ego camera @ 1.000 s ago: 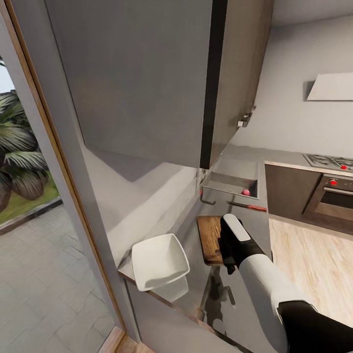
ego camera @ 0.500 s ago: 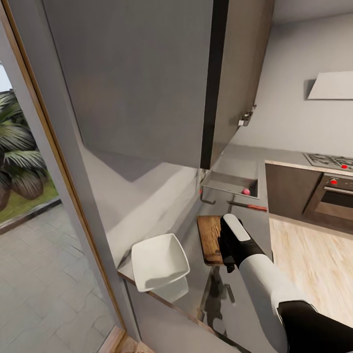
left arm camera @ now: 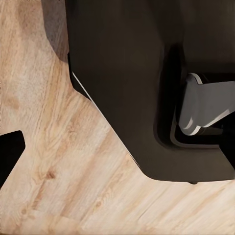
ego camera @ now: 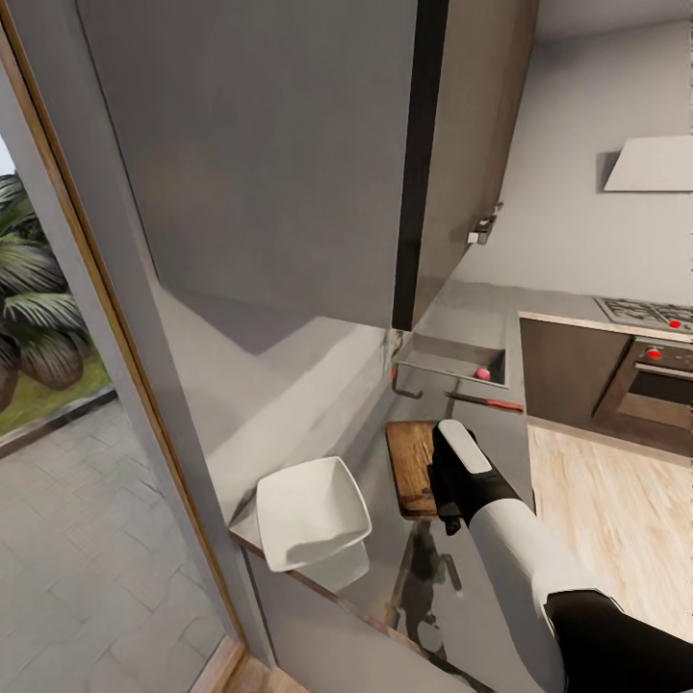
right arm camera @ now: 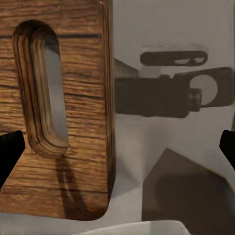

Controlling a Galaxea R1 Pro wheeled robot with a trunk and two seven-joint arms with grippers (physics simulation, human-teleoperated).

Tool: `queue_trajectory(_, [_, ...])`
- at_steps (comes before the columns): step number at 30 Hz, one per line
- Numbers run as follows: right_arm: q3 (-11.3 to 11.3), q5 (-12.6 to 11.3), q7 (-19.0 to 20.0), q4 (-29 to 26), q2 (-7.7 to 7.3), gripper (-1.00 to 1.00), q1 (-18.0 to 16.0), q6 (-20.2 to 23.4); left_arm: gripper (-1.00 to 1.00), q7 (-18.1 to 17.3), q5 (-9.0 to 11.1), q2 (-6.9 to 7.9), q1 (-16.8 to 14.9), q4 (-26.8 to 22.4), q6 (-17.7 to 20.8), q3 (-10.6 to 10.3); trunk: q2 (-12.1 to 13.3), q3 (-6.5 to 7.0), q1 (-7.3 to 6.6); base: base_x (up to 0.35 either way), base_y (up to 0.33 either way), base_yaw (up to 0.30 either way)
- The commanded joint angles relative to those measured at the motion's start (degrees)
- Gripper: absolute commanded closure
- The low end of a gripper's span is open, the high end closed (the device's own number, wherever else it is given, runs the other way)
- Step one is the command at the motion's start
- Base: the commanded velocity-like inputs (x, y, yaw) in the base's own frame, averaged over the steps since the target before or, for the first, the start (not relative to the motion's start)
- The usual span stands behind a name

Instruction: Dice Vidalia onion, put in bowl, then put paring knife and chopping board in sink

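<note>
A large grey upper cabinet (ego camera: 269, 164) hangs beside a wood-framed window (ego camera: 91, 289) showing palms and paving outside. Beyond, a pale grey wall (ego camera: 577, 221) carries a range hood (ego camera: 650, 166) above an oven (ego camera: 659, 385), with light wood floor (ego camera: 606, 520) below.

Readable text: none
Labels, brands: none on cabinets, board, bowl or oven
Numbers, signs: none legible in any view
</note>
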Motion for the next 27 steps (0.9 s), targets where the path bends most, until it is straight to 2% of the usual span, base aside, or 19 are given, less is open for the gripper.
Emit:
queue_trajectory(1, [0.19, -0.27, -0.09, -0.02, -0.02, -1.0, -0.05, -0.59, -1.0, 0.02, 0.02, -0.01, 0.02, -0.1, -0.08, 0.01, -0.11, -0.11, 0.04, 0.0, 0.0, -0.124])
queue_trajectory(7, [0.19, -0.29, -0.09, -0.09, -0.04, -1.0, -0.05, -0.59, -1.0, 0.01, 0.02, -0.17, 0.02, -0.1, -0.08, 0.01, -0.11, -0.11, 0.04, 0.0, 0.0, -0.168])
queue_trajectory(14, [0.19, -0.29, 0.49, -0.11, 0.0, -1.0, -0.05, -0.59, -1.0, 0.01, 0.02, -0.25, 0.02, -0.11, -0.08, 0.01, -0.11, -0.26, 0.04, 0.0, 0.0, -0.03])
queue_trajectory(19, [0.19, -0.29, 1.94, -0.11, -0.03, -1.0, -0.05, -0.59, -1.0, 0.02, 0.02, -0.29, 0.02, -0.11, -0.08, 0.01, -0.11, -0.64, 0.04, 0.0, 0.0, 0.063])
queue_trajectory(27, [0.19, -0.29, 2.19, -0.1, -0.06, -1.0, -0.05, -0.59, -1.0, 0.0, 0.02, -0.31, 0.02, -0.11, -0.08, 0.01, -0.11, -1.19, 0.04, 0.0, 0.0, 0.124])
